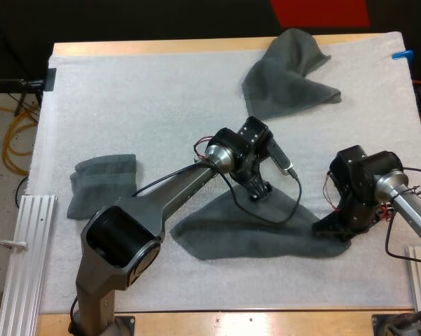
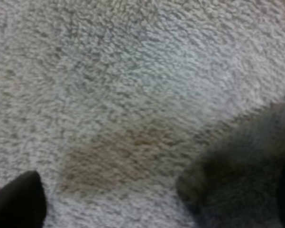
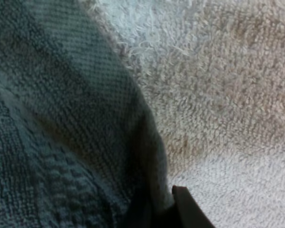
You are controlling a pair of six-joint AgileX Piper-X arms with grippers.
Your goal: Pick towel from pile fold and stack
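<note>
White mat (image 1: 161,105): right gripper (image 1: 333,227) pinches the flat towel's (image 1: 231,238) three-o'clock corner, left gripper (image 1: 259,194) gapes wide at its twelve-o'clock edge.

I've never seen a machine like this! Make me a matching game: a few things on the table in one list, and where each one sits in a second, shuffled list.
Things:
1. crumpled towel
2. folded towel
3. spread-out towel
4. right claw

Places:
A. at the spread-out towel's right corner
B. left side of the white mat
C. far side of the white mat
D. near middle of the white mat

Pairs: 1-C, 2-B, 3-D, 4-A.
</note>
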